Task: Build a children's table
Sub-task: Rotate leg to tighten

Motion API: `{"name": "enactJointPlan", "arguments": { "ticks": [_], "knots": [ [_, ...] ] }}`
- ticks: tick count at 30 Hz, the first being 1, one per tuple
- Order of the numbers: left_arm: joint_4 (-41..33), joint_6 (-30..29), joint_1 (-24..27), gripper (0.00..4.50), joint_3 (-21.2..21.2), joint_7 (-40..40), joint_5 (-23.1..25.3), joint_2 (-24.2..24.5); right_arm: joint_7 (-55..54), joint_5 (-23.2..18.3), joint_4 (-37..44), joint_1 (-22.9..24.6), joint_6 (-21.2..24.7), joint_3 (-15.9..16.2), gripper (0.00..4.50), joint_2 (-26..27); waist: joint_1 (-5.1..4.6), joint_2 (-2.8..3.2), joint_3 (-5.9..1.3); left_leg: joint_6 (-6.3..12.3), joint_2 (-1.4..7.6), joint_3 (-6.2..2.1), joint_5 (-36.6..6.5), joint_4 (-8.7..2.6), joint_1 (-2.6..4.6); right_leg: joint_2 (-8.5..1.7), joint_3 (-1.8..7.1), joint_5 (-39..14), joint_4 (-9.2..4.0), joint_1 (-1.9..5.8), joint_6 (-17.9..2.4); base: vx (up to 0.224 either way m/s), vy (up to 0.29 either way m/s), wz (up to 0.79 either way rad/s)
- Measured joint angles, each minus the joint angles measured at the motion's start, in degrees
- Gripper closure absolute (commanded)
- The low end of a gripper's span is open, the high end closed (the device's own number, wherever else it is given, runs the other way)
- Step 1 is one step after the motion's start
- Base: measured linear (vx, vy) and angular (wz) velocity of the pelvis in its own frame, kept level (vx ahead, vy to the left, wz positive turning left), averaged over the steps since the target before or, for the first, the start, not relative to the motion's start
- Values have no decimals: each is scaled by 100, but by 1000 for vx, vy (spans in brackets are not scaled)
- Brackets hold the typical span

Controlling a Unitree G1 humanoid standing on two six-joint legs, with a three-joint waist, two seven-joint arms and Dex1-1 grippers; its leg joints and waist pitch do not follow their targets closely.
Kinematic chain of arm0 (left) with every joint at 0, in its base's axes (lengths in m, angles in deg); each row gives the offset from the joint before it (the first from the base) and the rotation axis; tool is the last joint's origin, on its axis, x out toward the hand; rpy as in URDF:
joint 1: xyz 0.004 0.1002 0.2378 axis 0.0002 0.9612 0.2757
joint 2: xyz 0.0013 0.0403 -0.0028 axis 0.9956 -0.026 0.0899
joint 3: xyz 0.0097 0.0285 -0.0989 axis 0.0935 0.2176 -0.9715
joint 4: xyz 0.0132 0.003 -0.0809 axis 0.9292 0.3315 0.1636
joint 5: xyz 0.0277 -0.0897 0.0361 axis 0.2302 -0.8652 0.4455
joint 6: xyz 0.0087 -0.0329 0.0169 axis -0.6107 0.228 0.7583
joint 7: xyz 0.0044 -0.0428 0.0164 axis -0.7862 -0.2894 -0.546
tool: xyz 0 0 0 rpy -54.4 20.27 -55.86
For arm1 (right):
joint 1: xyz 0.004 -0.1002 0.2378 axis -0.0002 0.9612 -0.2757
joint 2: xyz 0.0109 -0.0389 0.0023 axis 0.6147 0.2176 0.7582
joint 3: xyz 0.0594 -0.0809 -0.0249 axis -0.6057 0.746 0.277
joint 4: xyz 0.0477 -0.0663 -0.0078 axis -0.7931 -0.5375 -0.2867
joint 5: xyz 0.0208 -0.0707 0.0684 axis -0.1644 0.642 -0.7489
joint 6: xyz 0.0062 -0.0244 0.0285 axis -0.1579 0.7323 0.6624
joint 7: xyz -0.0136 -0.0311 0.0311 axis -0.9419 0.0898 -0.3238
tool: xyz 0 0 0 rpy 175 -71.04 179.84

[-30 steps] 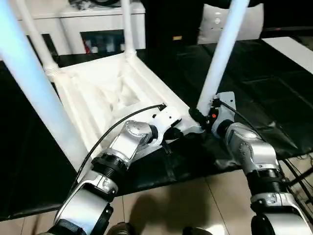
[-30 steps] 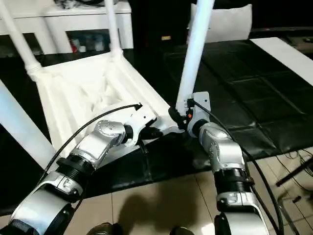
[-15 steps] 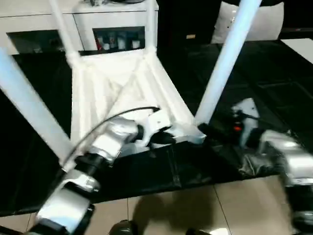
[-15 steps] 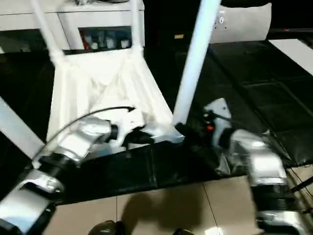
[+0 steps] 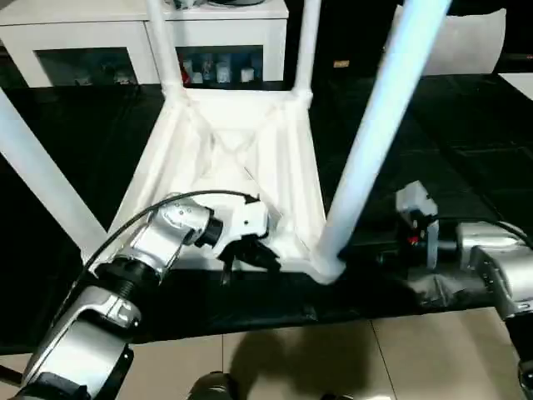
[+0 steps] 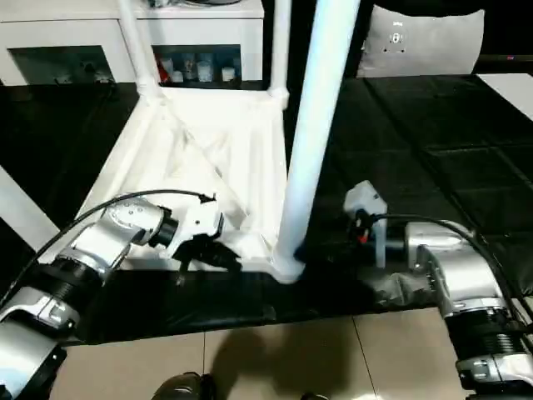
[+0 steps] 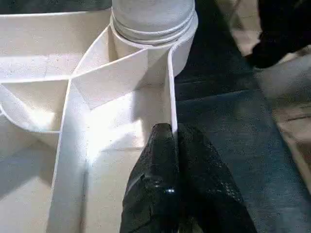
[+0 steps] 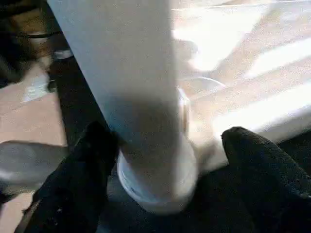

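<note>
Table: the small white plastic children's table (image 5: 241,150) lies upside down on the black-covered work table (image 5: 466,142), ribbed underside up, its long white tubular legs rising from the rounded corner sockets.
Left gripper: the left gripper (image 7: 176,145), with two black fingers, is pinched tight onto the thin white rim wall (image 7: 171,87) of the table top's near edge, one finger on each face of the wall.
Near corner: just beyond the left gripper along that rim stands the rounded corner socket (image 7: 153,29) with a leg seated in it.
Right gripper: the right gripper (image 8: 165,160) stands wide apart, one black finger (image 8: 73,184) on each side of the near white tubular leg (image 5: 375,133) at its flared base; the left-hand finger looks to touch the leg, the other is apart from it.
Right arm: the silver forearm (image 5: 500,267) lies level over the black cover, beside the near corner.
Floor: pale tiled floor (image 5: 333,358) lies under both forearms, in front of the work table.
</note>
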Motion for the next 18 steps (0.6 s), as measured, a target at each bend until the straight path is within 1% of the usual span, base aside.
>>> {"name": "enactJointPlan", "arguments": {
  "ticks": [1, 3, 4, 5, 6, 8, 9, 12, 14, 18],
  "knots": [
    [-20, 8, 19, 450, 12, 28, -6, -7, 54, -5, -3, -2, 0, 30, 100, 23, -2, -1, 0, 0, 0, 9, 0, 4, 3, -2, 9, -3, 10, -2, 1, 0, 0, 0],
    [-30, 36, 35, 450, 50, 71, -22, -24, 170, -18, -7, -2, 1, 99, 126, 92, -6, -1, 0, 0, 0, 14, 0, 8, 7, -2, 16, -23, 15, 0, 33, 0, 0, 0],
    [-30, 62, 35, 450, 66, 71, -22, -41, 215, -27, -7, -2, 1, 126, 126, 117, -9, -2, 1, 0, 0, 17, 0, 8, 6, -2, 20, -24, 17, 1, 35, 0, 0, 0],
    [-29, 91, 35, 450, 87, 71, -21, -65, 242, -49, -7, -2, 19, 148, 143, 139, -10, -2, 1, 0, 1, 23, 0, 8, 6, -2, 24, -25, 17, 1, 37, 0, 0, 0],
    [-29, 101, 35, 450, 98, 71, -21, -73, 287, -67, -7, -1, 34, 165, 150, 143, -12, -2, 1, 0, 1, 26, 0, 8, 6, -2, 27, -26, 18, 2, 37, 0, 0, 0],
    [-29, 106, 35, 450, 105, 71, -20, -72, 377, -76, -7, -1, 59, 178, 159, 139, -23, -5, 2, 0, 1, 27, 0, 9, 5, -2, 29, -27, 17, 2, 39, 0, 0, 0],
    [-29, 106, 35, 450, 105, 71, -20, -70, 420, -78, -7, -1, 67, 186, 179, 137, -27, -6, 3, 0, 1, 27, 0, 10, 5, -2, 29, -27, 16, 2, 40, 0, 0, 0],
    [-29, 106, 35, 450, 107, 84, -20, -70, 458, -93, -8, -1, 146, 206, 198, 115, -28, -8, 4, 0, 1, 27, 1, 12, 4, -2, 30, -30, 16, 2, 45, 0, 0, 0],
    [-30, 106, 35, 450, 106, 101, -23, -79, 475, -116, -5, -1, 166, 210, 220, 82, -22, -8, 4, 0, 1, 28, 1, 11, 4, -2, 30, -30, 17, 4, 45, 0, 0, 0],
    [-31, 82, 36, 450, 95, 114, -36, -83, 468, -122, 12, 4, 177, 209, 233, 78, -27, -8, 4, 0, 1, 28, 1, 11, 4, -2, 30, -30, 18, 4, 45, 0, 0, 0]
  ]
}}
